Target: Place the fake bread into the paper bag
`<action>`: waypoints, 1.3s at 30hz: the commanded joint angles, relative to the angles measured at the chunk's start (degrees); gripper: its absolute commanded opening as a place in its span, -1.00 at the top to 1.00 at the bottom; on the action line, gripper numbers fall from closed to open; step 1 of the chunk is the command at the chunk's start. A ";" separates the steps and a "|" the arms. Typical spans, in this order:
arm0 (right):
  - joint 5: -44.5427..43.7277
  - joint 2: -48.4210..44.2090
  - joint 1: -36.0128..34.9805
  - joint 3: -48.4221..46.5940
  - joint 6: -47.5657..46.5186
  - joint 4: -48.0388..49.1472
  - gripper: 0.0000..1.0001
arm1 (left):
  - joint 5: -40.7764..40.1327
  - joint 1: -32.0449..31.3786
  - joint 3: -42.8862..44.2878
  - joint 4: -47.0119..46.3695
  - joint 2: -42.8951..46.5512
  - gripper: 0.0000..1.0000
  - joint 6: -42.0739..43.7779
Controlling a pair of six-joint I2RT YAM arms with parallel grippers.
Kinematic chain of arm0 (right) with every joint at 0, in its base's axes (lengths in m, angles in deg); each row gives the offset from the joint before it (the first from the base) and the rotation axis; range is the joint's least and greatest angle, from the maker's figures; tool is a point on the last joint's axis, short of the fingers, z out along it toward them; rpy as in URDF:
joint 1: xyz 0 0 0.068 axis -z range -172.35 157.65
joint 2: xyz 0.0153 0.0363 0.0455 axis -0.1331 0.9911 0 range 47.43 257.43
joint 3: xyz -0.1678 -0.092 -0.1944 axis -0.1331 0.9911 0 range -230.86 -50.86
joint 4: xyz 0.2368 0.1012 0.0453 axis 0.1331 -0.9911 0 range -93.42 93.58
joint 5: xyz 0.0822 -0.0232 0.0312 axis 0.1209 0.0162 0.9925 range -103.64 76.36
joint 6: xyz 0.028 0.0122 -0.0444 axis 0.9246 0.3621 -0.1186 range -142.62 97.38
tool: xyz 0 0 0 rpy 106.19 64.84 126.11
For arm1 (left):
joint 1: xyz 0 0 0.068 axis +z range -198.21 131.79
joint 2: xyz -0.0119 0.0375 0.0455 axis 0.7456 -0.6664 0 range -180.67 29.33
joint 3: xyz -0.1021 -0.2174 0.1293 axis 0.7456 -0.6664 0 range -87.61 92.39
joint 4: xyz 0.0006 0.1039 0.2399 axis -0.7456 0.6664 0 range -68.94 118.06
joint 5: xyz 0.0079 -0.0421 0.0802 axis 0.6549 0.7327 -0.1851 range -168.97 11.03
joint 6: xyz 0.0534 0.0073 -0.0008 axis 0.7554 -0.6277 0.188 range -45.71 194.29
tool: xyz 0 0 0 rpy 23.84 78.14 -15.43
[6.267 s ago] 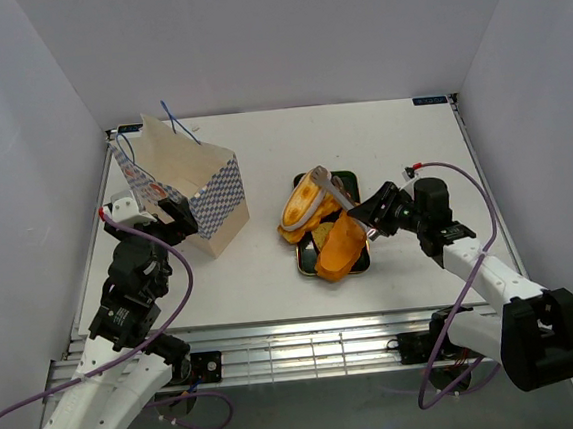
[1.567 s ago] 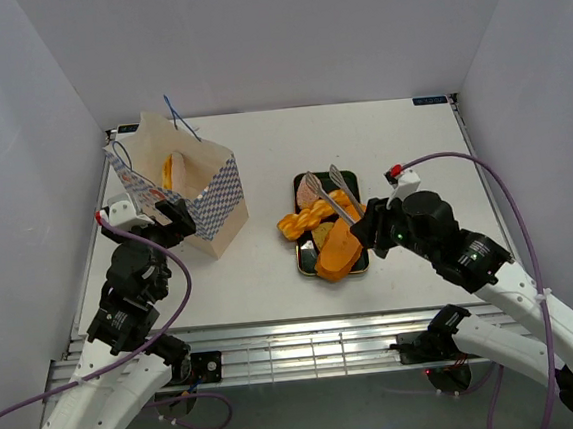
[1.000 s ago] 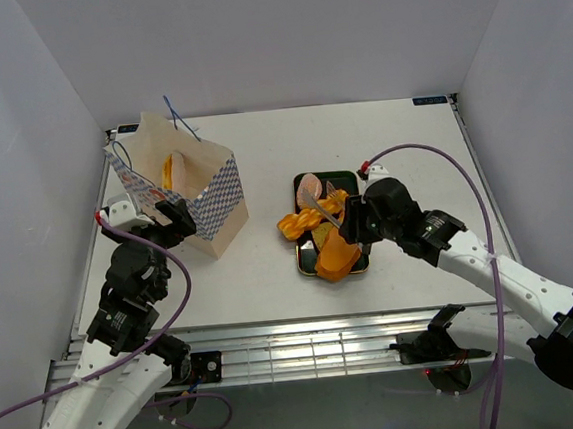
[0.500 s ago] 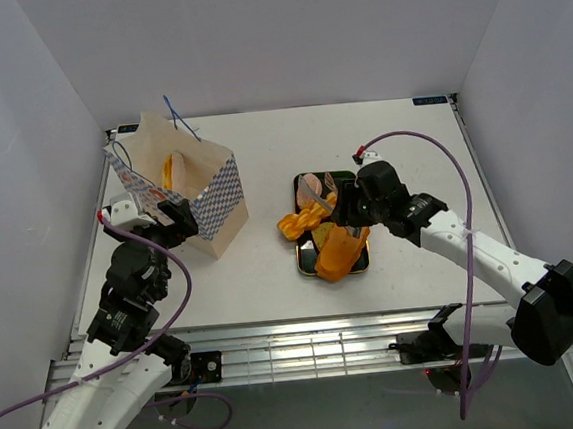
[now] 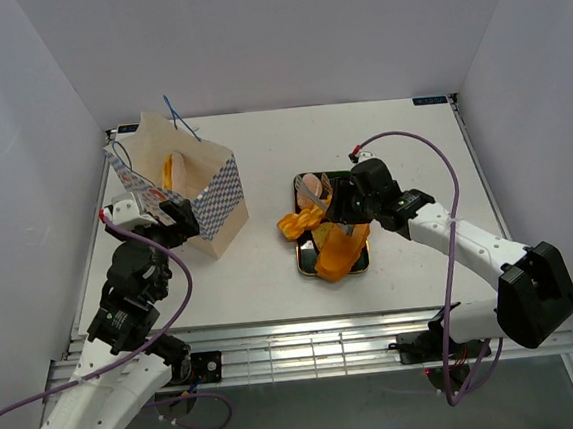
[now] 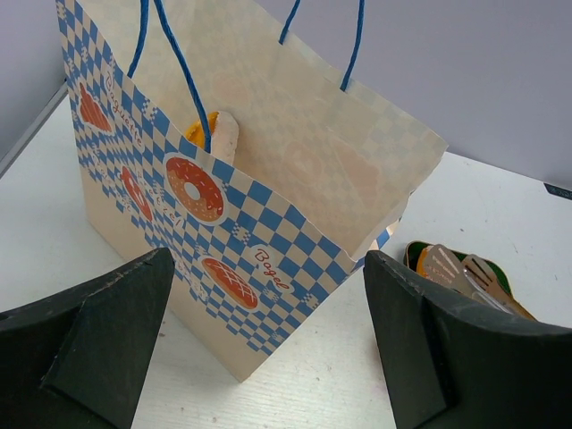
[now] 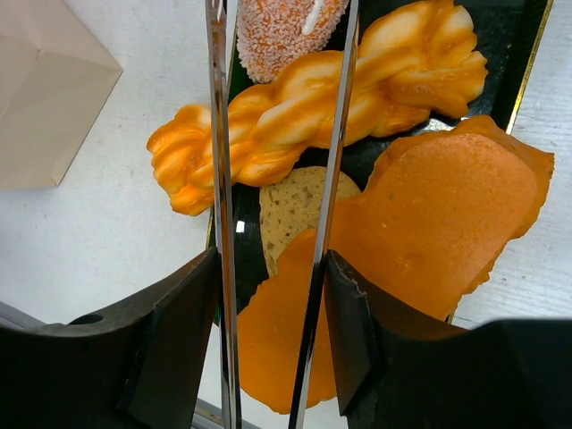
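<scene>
The right gripper (image 7: 268,313) is clamped on the silver tongs (image 7: 217,179), whose two blades cross over the braided twist (image 7: 304,112) on the black tray (image 7: 523,54). The left gripper (image 6: 268,349) gapes wide, holding nothing, and faces the paper bag (image 6: 223,223). The white table (image 5: 411,143) has pale walls on three sides. There is one bag, one tray and one pair of tongs. At least four fake breads lie on the tray, and one fake bread (image 6: 221,134) is inside the bag. Earlier the bag showed none, and the right arm reached in from farther right.

You have bare table (image 5: 271,266) between the paper bag (image 5: 190,198) and black tray (image 7: 502,37), but blue string handles (image 6: 182,79) seem to overhang the bag's mouth.
</scene>
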 commanded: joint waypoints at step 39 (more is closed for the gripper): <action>6.08 -11.90 0.86 -7.45 -0.50 7.02 0.38 | 0.05 -0.37 0.29 -0.02 -0.92 -0.95 0.01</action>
